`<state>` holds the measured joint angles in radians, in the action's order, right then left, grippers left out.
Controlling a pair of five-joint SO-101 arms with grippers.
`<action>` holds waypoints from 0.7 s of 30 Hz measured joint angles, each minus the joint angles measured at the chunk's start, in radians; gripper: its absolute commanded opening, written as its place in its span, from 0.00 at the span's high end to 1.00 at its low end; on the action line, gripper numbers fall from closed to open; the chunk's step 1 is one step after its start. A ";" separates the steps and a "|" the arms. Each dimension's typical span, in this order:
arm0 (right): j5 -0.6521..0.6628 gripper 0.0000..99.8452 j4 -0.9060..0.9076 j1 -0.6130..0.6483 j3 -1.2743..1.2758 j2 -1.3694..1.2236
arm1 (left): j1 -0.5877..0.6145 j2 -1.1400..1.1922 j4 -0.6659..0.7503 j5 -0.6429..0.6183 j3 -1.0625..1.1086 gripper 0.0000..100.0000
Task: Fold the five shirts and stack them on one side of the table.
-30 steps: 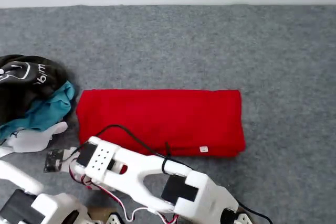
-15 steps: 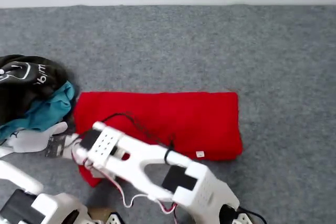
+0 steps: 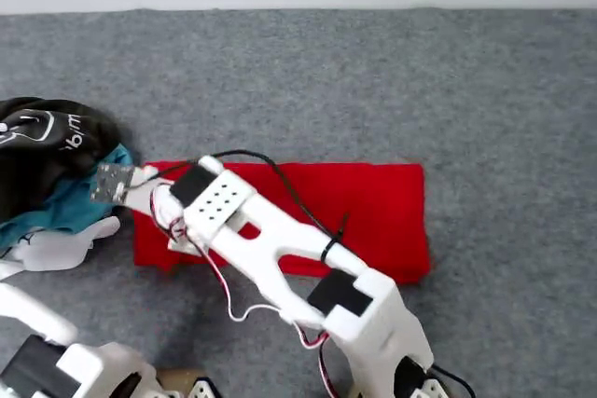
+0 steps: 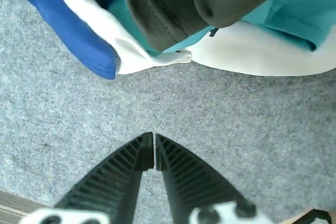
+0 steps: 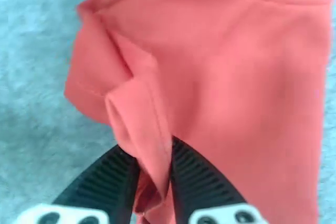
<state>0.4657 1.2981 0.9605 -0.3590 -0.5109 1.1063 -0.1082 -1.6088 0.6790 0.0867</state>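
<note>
Now: R pincer [image 5: 151, 153] tight on red shirt [image 5: 220, 77] edge, L pincer [image 4: 154, 141] together, nr black shirt [image 3: 47, 151] w/ white print [image 3: 28, 125].

White lettering and a round emblem stood on the crumpled black shirt [image 3: 42, 142], folded over on itself, so no whole word could be read.

Overhead table [image 3: 466, 72] view, two wrist close-ups
</note>
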 measured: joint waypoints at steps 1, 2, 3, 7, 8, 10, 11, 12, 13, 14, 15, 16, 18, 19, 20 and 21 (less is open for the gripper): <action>0.002 0.99 0.000 -0.008 -0.021 -0.015 | -0.003 0.000 0.000 0.000 0.000 0.98; 0.002 0.99 0.000 -0.014 -0.040 -0.028 | -0.005 0.000 0.000 0.000 0.000 0.98; 0.002 0.99 0.000 -0.017 -0.057 -0.038 | -0.006 0.000 0.000 0.000 0.000 0.98; 0.002 0.99 0.052 -0.021 -0.109 -0.048 | -0.006 -0.002 0.000 0.000 0.000 0.98; 0.002 0.99 0.072 -0.020 -0.121 -0.048 | -0.006 -0.002 0.000 0.000 0.000 0.98; 0.002 0.99 0.098 -0.017 -0.137 -0.048 | -0.006 -0.002 0.000 0.000 0.000 0.98; 0.002 0.99 0.104 -0.015 -0.144 -0.048 | -0.006 -0.002 0.000 0.000 0.000 0.98; 0.002 0.98 0.107 -0.015 -0.149 -0.048 | -0.006 -0.002 0.000 0.000 0.000 0.98; 0.002 0.98 0.109 -0.015 -0.153 -0.048 | -0.006 -0.002 0.000 0.000 0.000 0.98; 0.002 0.97 0.109 -0.015 -0.153 -0.048 | -0.006 -0.002 0.000 0.000 0.000 0.98; 0.002 0.95 0.109 -0.015 -0.153 -0.048 | -0.006 -0.002 0.000 0.000 0.000 0.98; 0.002 0.92 0.109 -0.017 -0.153 -0.048 | -0.006 -0.002 0.000 0.000 0.000 0.98; 0.002 0.86 0.095 -0.028 -0.153 -0.048 | -0.006 -0.002 0.000 0.000 0.000 0.98; 0.002 0.84 0.083 -0.038 -0.153 -0.055 | -0.006 -0.002 0.000 0.000 0.000 0.98; 0.002 0.82 0.068 -0.049 -0.153 -0.069 | -0.006 -0.002 0.000 0.000 0.000 0.98; 0.002 0.81 0.051 -0.063 -0.153 -0.086 | -0.006 -0.002 0.000 0.000 0.000 0.98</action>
<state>0.4672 1.3487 0.8976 -0.5125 -0.5969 1.1001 -0.1097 -1.6088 0.6790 0.0867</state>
